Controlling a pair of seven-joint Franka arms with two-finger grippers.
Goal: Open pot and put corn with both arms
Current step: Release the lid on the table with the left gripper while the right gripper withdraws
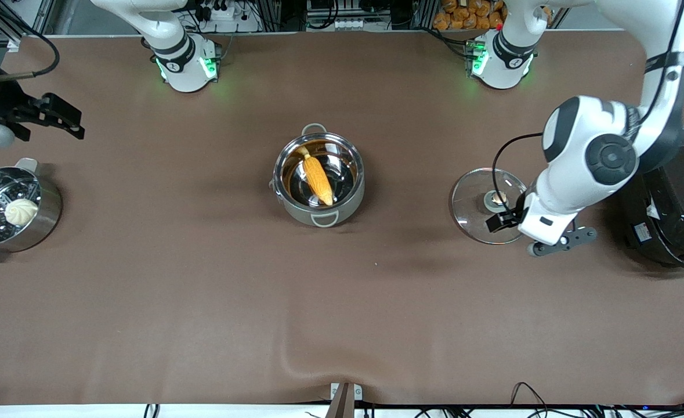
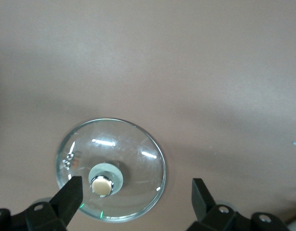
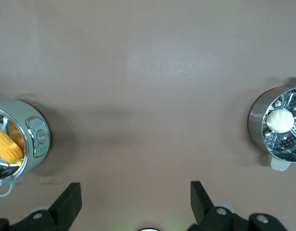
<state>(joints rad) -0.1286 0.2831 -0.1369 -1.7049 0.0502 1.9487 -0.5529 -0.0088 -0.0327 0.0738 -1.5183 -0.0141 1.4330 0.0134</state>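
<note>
The glass lid lies flat beneath the left gripper's spread, empty fingers, the corn rests inside the uncovered pot mid-table, and the right gripper, likewise spread empty, hangs above bare table beside the steamer pot.

Left claw spread wide, right claw spread wide, both aloft.

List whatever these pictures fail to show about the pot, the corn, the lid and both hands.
- Corn: its underside is hidden by the pot wall in the front view; the right wrist view cuts most of it off.
- Lid: part of its rim is covered by the left arm in the front view.
- Left hand: only its open fingertips show in the left wrist view.
- Right hand: over the table's edge near the steamer pot; the picture edge cuts off its arm.
</note>
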